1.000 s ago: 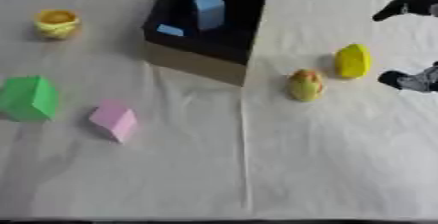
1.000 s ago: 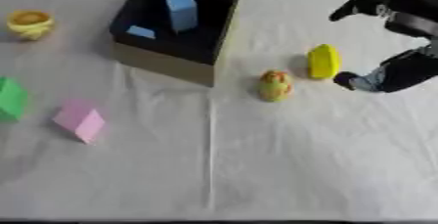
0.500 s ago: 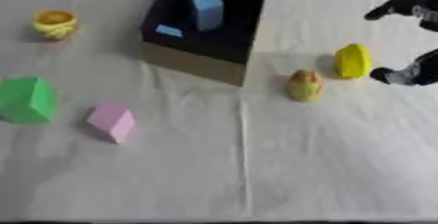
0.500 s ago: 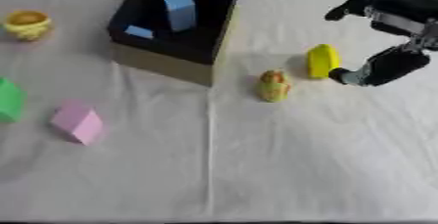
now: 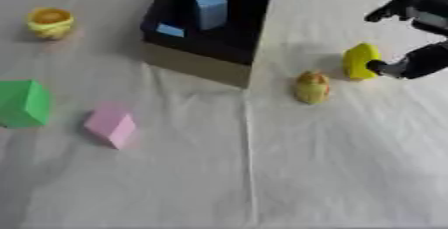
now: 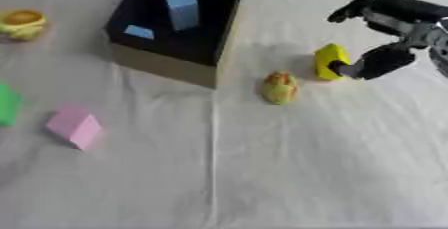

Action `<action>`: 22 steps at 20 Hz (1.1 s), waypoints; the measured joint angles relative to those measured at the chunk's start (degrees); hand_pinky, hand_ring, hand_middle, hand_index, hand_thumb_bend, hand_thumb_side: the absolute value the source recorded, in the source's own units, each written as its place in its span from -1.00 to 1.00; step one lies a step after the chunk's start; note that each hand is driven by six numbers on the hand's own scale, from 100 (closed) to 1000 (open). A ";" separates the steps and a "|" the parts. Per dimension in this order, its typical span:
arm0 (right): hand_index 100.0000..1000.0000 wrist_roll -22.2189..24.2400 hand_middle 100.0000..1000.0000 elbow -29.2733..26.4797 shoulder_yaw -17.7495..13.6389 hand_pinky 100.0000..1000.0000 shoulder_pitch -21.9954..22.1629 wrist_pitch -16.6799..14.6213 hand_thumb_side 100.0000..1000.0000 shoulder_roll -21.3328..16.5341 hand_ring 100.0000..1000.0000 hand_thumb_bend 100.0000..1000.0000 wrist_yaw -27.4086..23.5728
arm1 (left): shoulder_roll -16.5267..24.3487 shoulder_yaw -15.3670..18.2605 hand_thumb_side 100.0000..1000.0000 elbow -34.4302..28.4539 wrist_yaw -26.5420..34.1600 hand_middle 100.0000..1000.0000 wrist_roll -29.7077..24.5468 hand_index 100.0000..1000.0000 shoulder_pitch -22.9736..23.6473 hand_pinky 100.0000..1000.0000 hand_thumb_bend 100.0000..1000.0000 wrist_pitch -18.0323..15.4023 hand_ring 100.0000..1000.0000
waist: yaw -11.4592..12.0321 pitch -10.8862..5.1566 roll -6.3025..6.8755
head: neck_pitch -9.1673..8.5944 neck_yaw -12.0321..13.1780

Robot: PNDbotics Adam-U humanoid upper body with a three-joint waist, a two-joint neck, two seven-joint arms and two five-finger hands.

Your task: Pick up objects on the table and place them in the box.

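White cloth (image 5: 262, 173) covers the table, with a black box (image 5: 219, 38) at upper centre holding a tall blue block (image 5: 210, 5) and a smaller blue piece (image 5: 171, 30). At right, the robot's right hand (image 6: 389, 33) reaches a yellow block (image 6: 329, 61), thumb tip touching its right side, fingers curved open above, not closed round it. A small yellow-orange figure (image 6: 279, 87) stands just left of it. A yellow cup (image 5: 50, 22) sits upper left, a pink block (image 5: 111, 124) lower left. The left eye view shows most of the green block (image 5: 24, 103); the right eye view crops it but shows more of the hand.
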 measured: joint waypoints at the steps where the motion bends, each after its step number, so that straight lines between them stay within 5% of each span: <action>1: 0.78 0.04 0.65 0.59 0.19 0.72 -0.24 -0.14 -0.48 0.28 0.83 -0.41 0.26 | -0.01 0.00 -0.02 0.00 0.00 0.38 -0.03 0.61 -0.01 0.41 -0.35 0.03 0.50 | 0.05 0.20 0.00 | -0.01 -0.04; 22: 0.75 1.05 0.60 9.34 1.43 0.67 -2.25 -2.17 -0.68 3.90 0.78 -0.51 3.17 | -0.57 -0.32 0.00 0.00 -0.25 0.38 -0.10 0.62 -0.47 0.41 -0.36 0.06 0.50 | 0.38 1.26 0.00 | -0.71 -0.27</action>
